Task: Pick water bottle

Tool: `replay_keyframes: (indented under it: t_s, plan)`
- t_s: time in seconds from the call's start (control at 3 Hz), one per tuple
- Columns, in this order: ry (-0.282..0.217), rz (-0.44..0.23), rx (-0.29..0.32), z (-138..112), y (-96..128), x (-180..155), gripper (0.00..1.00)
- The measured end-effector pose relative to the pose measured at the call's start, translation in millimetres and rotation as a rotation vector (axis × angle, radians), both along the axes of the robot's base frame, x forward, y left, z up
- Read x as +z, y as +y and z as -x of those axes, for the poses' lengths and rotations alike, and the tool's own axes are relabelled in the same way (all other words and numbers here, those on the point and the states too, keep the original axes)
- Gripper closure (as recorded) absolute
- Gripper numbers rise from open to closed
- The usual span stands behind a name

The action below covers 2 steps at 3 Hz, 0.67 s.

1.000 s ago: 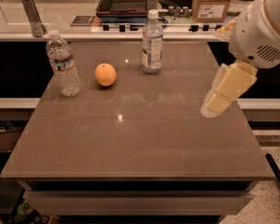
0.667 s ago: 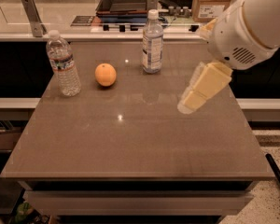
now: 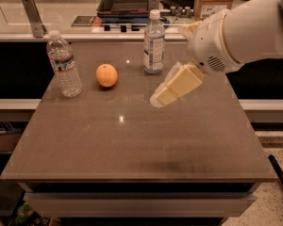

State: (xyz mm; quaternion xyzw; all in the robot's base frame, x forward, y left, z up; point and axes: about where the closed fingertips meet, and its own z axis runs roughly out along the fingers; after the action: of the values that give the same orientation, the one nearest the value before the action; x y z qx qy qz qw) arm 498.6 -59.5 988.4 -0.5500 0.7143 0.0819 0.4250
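Note:
The water bottle [image 3: 63, 65] is clear, ribbed plastic with a white cap and a narrow dark band with red. It stands upright at the table's left side. My gripper [image 3: 163, 97] is cream-coloured and hangs from the white arm [image 3: 236, 34] that comes in from the upper right. It points down and to the left over the table's middle right. It is well to the right of the water bottle and holds nothing that I can see.
An orange [image 3: 106, 75] lies just right of the water bottle. A smoother bottle with a large white-blue label [image 3: 153, 44] stands at the back centre, just above the gripper. The brown table [image 3: 132, 145] has a counter with trays and boxes behind it.
The arm and gripper have moved left across the table, from the right edge toward the middle. The bottles and the orange have not moved.

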Motion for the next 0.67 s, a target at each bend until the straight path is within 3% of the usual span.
replay_keyframes:
  t_s: [0.67]
  plan:
    - [-0.111,-0.141,0.090,-15.2,50.7,7.8,0.00]
